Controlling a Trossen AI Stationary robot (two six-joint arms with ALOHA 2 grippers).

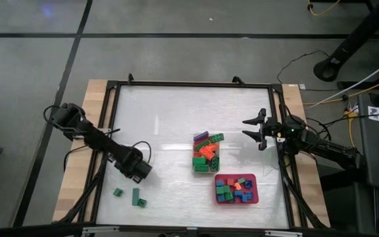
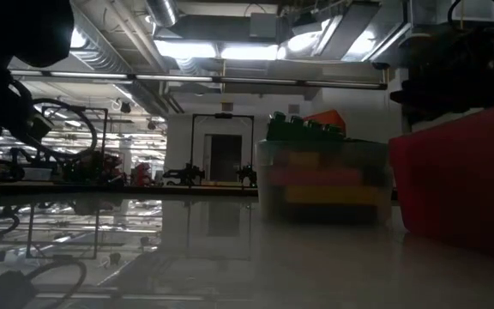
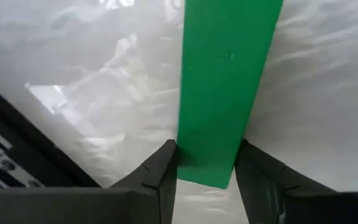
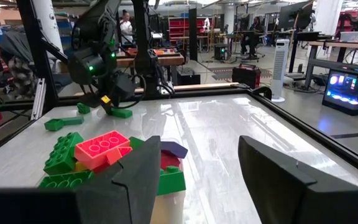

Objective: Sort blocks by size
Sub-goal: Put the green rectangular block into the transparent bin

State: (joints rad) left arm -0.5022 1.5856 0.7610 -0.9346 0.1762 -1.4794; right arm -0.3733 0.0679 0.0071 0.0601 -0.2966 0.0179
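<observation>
The left end effector (image 1: 141,172) sits low over the near-left part of the table (image 1: 176,118), its two dark fingers (image 3: 160,177) closed in against the sides of a long green block (image 3: 222,93) — the bar runs out ahead between them, its near end pinched. From above, three more green blocks lie close by on the table: a small square one (image 1: 118,192) and, a little apart, a longer one (image 1: 137,197) with another small one at its near end.

Most of the blocks are heaped in a clear tub (image 1: 206,155) near the table's middle, green, red, orange and purple together, some standing above its rim. A red tray (image 1: 236,189) just beside it, nearer the front edge, holds smaller blocks in blue, green and red.

The right end effector (image 1: 258,130) hangs to the right of the tub, fingers spread apart and holding nothing
</observation>
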